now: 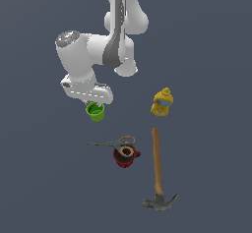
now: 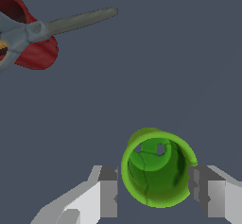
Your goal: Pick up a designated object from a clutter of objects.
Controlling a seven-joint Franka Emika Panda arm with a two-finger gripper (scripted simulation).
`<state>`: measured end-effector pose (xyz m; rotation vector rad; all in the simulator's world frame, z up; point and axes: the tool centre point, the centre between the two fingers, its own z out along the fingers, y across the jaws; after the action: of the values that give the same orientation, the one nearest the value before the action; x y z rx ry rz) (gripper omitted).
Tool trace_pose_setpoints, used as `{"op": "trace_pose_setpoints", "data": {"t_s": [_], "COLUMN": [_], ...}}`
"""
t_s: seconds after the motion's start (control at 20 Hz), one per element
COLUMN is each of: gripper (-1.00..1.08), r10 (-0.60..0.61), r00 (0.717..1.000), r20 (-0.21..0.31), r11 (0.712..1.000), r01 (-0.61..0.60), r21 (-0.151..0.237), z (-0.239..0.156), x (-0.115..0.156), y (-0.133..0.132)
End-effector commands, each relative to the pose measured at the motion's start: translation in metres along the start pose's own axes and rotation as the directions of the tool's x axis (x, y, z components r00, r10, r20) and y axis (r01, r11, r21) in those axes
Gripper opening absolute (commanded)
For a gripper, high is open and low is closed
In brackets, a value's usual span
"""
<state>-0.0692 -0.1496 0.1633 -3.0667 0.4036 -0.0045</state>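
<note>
The designated object is a small bright green cup [image 1: 95, 111], standing upright on the grey floor directly under the white hand. In the wrist view the cup [image 2: 158, 168] lies between my two fingers. My gripper [image 2: 158, 193] is open, one finger [image 2: 108, 192] a small gap away from the cup wall and the other finger [image 2: 208, 194] at or very near the rim. In the exterior view the gripper [image 1: 93, 102] is mostly hidden by the hand. The rest of the clutter of objects lies apart from the cup.
Grey scissors [image 1: 112, 142] with orange handles rest across a dark red mug [image 1: 126, 156]; both show in the wrist view, scissors [image 2: 56, 24] over mug [image 2: 33, 43]. A yellow bottle [image 1: 162, 102] stands toward the exterior view's right. A wooden-handled hammer [image 1: 158, 170] lies below it.
</note>
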Motion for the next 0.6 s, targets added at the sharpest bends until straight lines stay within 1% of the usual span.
{"op": "trace_pose_setpoints", "data": {"t_s": [0.0,0.25,0.55], "gripper": [0.28,0.28,0.28], "r10": [0.040,0.099,0.139], "r00": [0.999,0.995,0.990], "r20": [-0.003,-0.006,-0.007], "r11": [0.999,0.995,0.990], "r01": [-0.040,-0.099,-0.139], "r21": [-0.002,-0.008,-0.015], "z": [0.017,0.041,0.056], "x": [-0.011,-0.031,-0.046], "y": [0.020,0.049,0.067]}}
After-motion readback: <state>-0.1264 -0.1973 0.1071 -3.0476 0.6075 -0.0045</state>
